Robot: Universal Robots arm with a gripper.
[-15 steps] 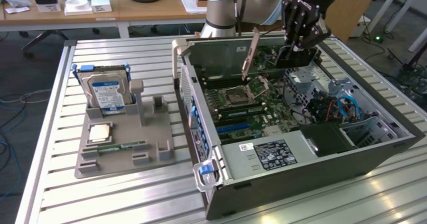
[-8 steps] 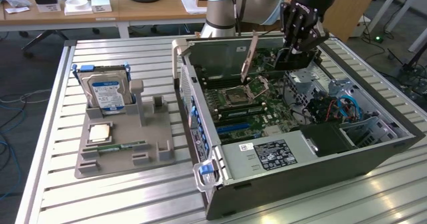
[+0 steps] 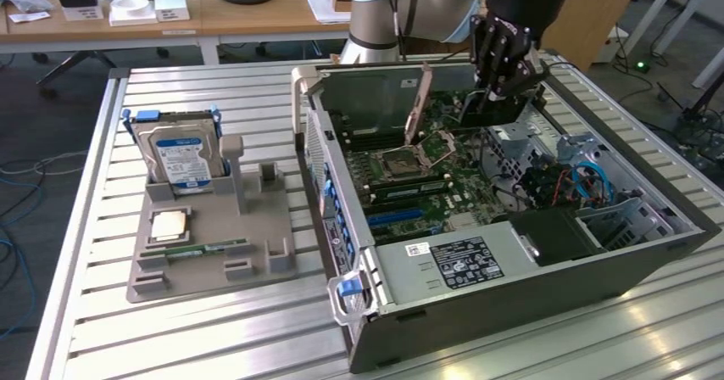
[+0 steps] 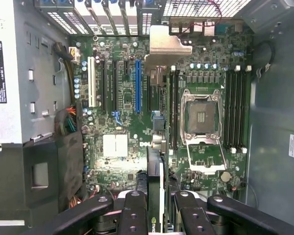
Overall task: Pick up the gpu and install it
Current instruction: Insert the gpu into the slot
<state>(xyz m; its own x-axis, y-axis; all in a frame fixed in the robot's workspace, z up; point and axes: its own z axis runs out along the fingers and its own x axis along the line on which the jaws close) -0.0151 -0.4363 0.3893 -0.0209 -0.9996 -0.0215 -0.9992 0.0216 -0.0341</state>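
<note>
The gpu (image 4: 156, 171) is a thin dark card seen edge-on, its silver bracket (image 4: 167, 45) reaching toward the slotted back wall of the case. My gripper (image 4: 157, 208) is shut on the card's near end, one black finger on each side. The card hangs over the green motherboard (image 4: 117, 147), just beside the long blue slot (image 4: 137, 85) and apart from the board. In the exterior view my gripper (image 3: 504, 87) reaches down into the open computer case (image 3: 339, 227) near its far wall, with the dark gpu (image 3: 498, 110) under it.
A grey parts holder (image 3: 209, 270) on the slatted table carries a silver hard drive (image 3: 181, 155), a memory stick (image 3: 203, 248) and a small square chip (image 3: 168, 225). Inside the case are the power supply (image 3: 459, 261), the open processor socket (image 4: 203, 117) and cable bundles (image 3: 565, 185).
</note>
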